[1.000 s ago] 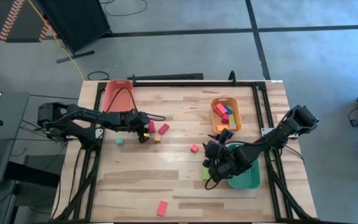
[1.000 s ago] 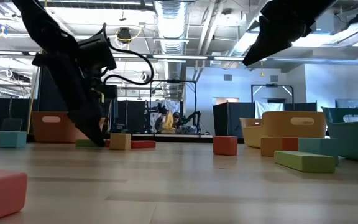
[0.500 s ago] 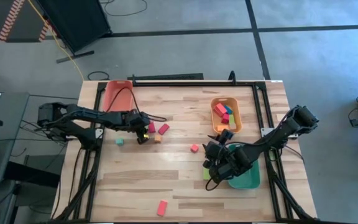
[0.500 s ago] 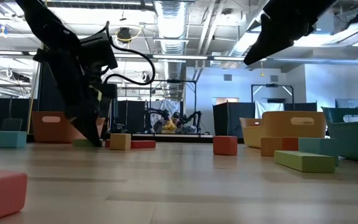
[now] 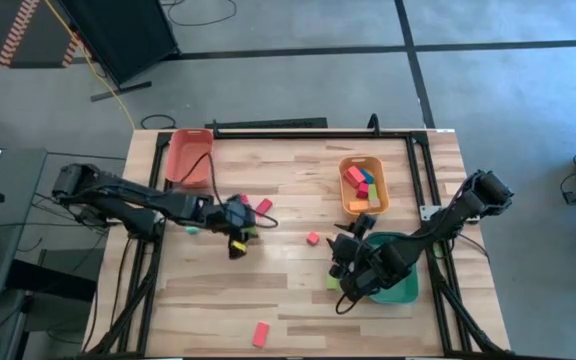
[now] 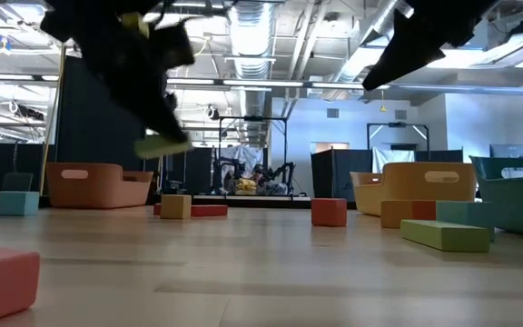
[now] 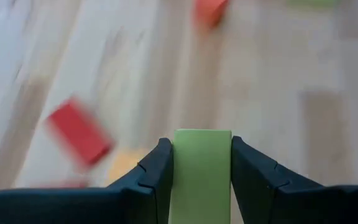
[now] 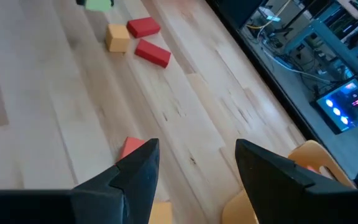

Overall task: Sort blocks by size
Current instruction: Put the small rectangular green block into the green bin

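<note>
My left gripper (image 5: 238,236) is shut on a light green block (image 7: 201,177), held well above the table in the low view (image 6: 162,145). Below it lie two red blocks (image 5: 263,207), a small orange cube (image 7: 126,165) and a teal cube (image 5: 193,228). Another red block (image 5: 312,238) lies mid-table and one (image 5: 260,333) near the front edge. My right gripper (image 5: 351,276) is open and empty (image 8: 191,155), above a flat green block (image 5: 333,282) beside the green tray (image 5: 400,290). My left gripper pinches the green block between its two fingers, one on each long side (image 7: 174,168). The fingers lie along the block and slant downward. The block is lifted clear of the table, close to level, and its free end (image 6: 172,145) sticks out past the fingertips.
A red-orange tray (image 5: 188,155) stands at the far left. An orange tray (image 5: 363,185) with several blocks stands at the far right, beside the green tray. Black rails run along the table's left, far and right sides. Bare wood lies across the near middle.
My left gripper has risen from the table with the green block, lifting it clear, and has gone a little toward the table's near edge and right. The red and orange blocks stayed where they were. My right gripper has shifted slightly toward the near edge.
</note>
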### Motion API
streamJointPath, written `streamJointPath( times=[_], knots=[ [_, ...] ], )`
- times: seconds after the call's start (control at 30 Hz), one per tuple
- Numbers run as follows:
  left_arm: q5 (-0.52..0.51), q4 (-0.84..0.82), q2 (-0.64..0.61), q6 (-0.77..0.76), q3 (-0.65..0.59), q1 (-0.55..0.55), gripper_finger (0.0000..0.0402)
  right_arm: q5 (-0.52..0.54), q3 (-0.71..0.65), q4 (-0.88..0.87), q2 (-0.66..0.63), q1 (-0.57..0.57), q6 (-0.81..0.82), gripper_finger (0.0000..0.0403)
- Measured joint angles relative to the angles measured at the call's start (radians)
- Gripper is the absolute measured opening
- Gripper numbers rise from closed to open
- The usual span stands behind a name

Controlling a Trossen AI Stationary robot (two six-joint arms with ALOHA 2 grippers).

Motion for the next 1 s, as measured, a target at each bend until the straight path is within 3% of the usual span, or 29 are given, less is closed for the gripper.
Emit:
streamJointPath(
  times=[0.23,0.57,0.8,1.0],
  knots=[
    [0.031,0.153,0.158,0.059,0.063,-0.063,0.0123,-0.079,0.0,0.041,0.0,0.0,0.001,0.0249],
    [0.106,0.158,0.473,0.169,0.282,-0.111,0.0123,-0.166,0.001,0.093,0.014,0.022,-0.001,0.0249],
    [0.166,0.158,0.584,0.209,0.389,-0.118,0.0126,-0.171,0.001,0.098,0.101,0.039,-0.001,0.0249],
    [0.183,0.163,0.613,0.231,0.408,-0.117,0.0162,-0.2,0.001,0.155,0.186,0.037,-0.026,0.0249]
  ],
)
